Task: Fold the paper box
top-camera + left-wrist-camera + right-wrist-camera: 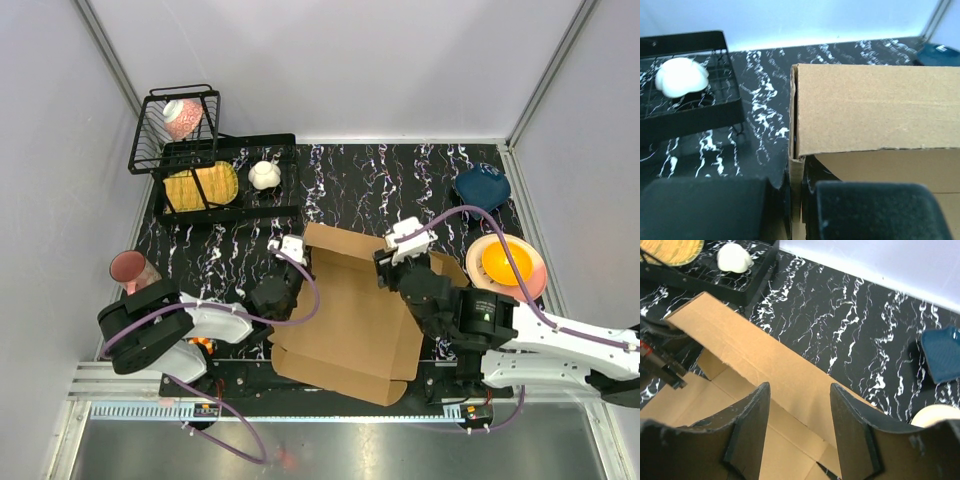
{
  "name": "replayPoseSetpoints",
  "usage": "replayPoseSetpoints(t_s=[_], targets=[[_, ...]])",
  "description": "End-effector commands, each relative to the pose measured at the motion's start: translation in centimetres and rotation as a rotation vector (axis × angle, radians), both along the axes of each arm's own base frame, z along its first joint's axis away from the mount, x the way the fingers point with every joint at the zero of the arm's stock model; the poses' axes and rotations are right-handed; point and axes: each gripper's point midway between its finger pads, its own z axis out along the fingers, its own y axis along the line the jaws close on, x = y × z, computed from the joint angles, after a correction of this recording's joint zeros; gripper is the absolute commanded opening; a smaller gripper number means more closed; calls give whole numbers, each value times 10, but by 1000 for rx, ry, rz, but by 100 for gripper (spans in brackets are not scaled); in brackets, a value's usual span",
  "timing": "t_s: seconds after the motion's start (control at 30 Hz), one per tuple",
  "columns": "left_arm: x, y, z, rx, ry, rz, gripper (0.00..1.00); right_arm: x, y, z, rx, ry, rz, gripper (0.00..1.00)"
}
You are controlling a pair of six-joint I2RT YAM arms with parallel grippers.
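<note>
The plain brown cardboard paper box [350, 320] is lying in the middle of the black table with white streaks [400, 180], between the two arms. The job is looking only partly done. The far wall is standing up, but the big near part is lying flat and open. The left gripper [794, 187] is pinching the thin left side wall. The right gripper [799, 386] is half open and closing above the far wall, holding nothing. The other sides and lid are not yet folded.
</note>
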Motion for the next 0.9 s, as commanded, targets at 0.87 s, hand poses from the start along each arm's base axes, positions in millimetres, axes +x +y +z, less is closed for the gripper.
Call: replayPoseSetpoints(t_s=[0.87], targets=[[15, 41, -71, 248, 442, 191, 0, 11, -91, -78, 424, 356, -508, 60]])
